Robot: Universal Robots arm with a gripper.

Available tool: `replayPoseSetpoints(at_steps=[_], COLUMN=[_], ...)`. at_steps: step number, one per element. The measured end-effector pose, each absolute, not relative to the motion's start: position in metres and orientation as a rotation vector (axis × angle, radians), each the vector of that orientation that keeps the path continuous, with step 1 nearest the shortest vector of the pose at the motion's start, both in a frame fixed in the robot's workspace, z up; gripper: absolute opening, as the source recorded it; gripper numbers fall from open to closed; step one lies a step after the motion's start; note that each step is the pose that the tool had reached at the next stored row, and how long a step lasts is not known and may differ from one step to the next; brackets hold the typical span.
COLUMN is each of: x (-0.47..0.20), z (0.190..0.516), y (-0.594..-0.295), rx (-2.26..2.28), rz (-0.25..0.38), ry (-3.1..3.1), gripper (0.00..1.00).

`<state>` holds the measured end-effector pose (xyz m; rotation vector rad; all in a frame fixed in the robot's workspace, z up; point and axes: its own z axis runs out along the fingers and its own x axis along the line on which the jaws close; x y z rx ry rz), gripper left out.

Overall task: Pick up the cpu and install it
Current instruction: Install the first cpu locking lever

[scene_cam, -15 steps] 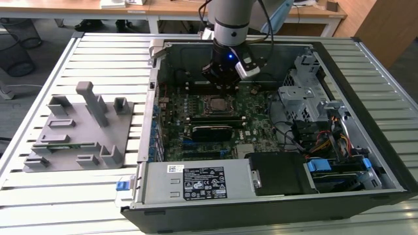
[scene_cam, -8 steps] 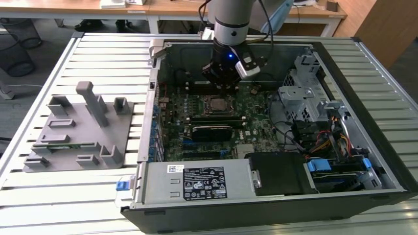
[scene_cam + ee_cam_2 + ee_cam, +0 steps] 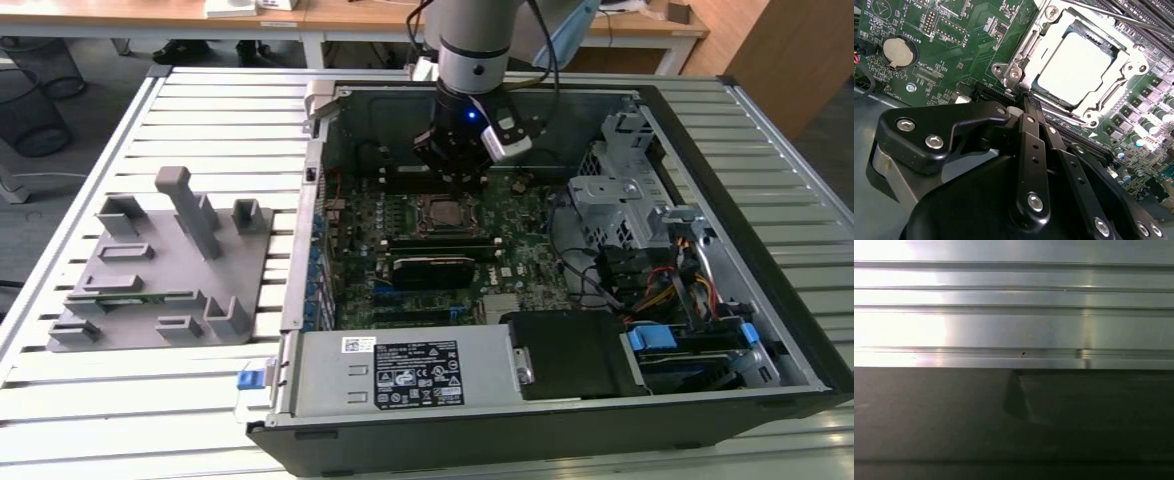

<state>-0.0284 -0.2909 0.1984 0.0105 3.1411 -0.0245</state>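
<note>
the cpu (image 3: 1076, 70), a silvery square chip, lies flat in the motherboard socket (image 3: 1030, 47), framed by the socket's metal bracket. in the exterior view it sits in the middle of the green motherboard (image 3: 514, 225) inside the open computer case (image 3: 747, 250). the gripper (image 3: 451, 180) hangs just above the socket; its dark fingers (image 3: 1034, 150) are drawn together and hold nothing. a grey tray (image 3: 140, 290) rests on the slatted table (image 3: 80, 200), at the exterior view's left.
</note>
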Motion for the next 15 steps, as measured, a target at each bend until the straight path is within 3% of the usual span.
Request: replayPoseSetpoints(at_steps=[15], x=[-0.0284], z=[0.1987], y=[-0.291], rx=[0.01], rz=[-0.036], ry=[3.144], gripper=[0.11])
